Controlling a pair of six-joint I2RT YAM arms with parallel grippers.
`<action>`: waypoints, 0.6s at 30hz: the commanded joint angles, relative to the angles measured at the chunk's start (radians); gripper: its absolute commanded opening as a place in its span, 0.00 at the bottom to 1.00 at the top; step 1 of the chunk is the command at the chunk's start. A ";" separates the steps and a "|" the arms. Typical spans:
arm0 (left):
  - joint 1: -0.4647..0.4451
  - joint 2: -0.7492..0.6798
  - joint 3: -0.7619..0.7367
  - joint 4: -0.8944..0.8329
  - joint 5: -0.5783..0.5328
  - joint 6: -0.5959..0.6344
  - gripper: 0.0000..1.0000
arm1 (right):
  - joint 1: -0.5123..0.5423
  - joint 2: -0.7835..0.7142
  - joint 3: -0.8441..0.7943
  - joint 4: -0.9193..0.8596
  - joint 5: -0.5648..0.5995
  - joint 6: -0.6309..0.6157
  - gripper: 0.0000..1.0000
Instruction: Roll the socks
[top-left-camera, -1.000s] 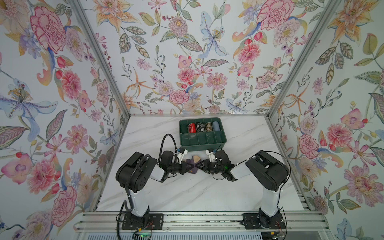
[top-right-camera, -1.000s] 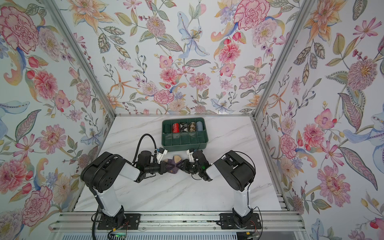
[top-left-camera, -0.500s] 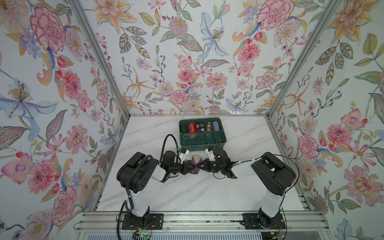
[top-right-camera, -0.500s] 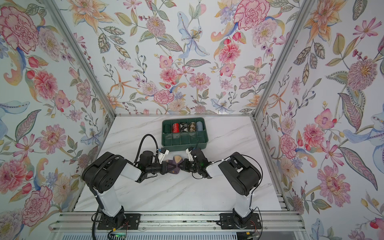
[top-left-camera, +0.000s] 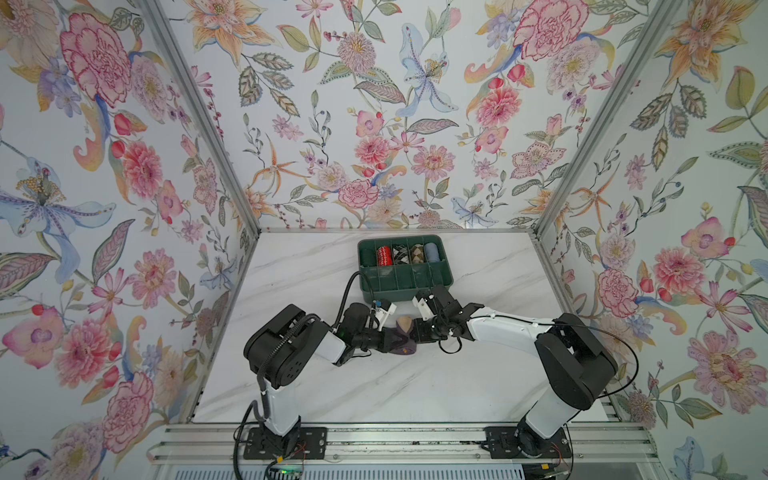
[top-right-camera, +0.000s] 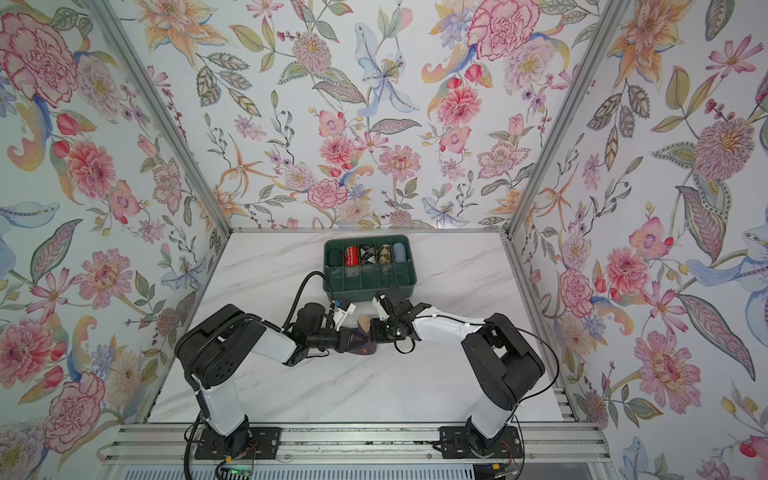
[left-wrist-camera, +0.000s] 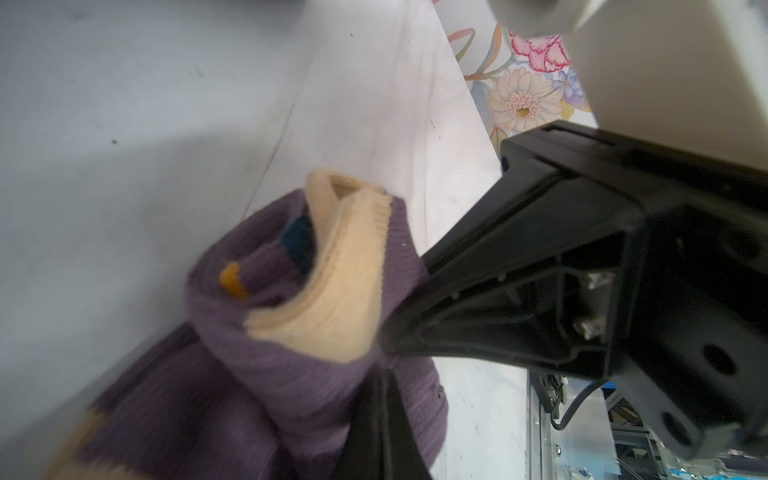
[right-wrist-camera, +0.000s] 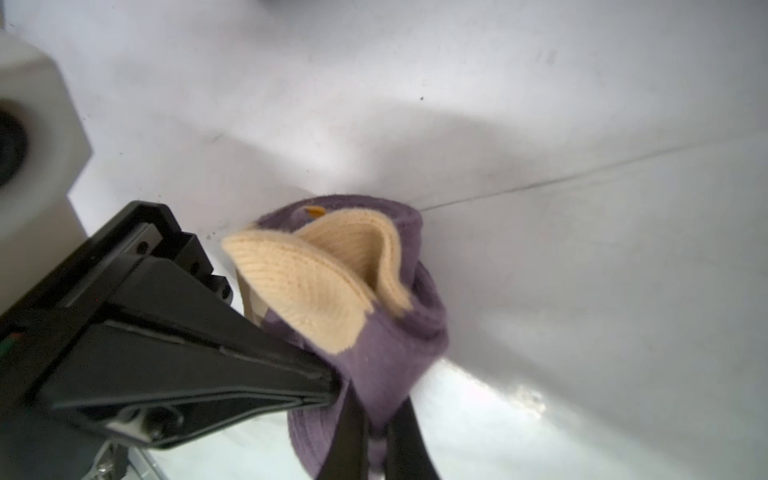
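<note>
Jaws: we find the left gripper (top-left-camera: 388, 340) clamped on the socks (top-left-camera: 403, 345) from 9 o'clock and the right gripper (top-left-camera: 417, 332) clamped on them from 3 o'clock. The bundle is mid-table, at 6 o'clock of the green tray (top-left-camera: 405, 289). Rolling looks nearly complete. Next, we judge, the cuff must be turned over the roll. Count: one purple bundle, two grippers, one tray, five finished rolls (top-left-camera: 384, 255).
</note>
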 joint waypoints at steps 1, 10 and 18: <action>-0.010 0.007 -0.016 -0.102 -0.009 -0.023 0.00 | 0.012 -0.038 0.050 -0.136 0.098 -0.077 0.00; -0.037 0.060 0.009 -0.010 -0.006 -0.082 0.00 | 0.094 0.007 0.122 -0.177 0.155 -0.087 0.00; -0.049 0.078 0.032 -0.141 -0.062 -0.005 0.00 | 0.112 0.041 0.146 -0.163 0.126 -0.070 0.08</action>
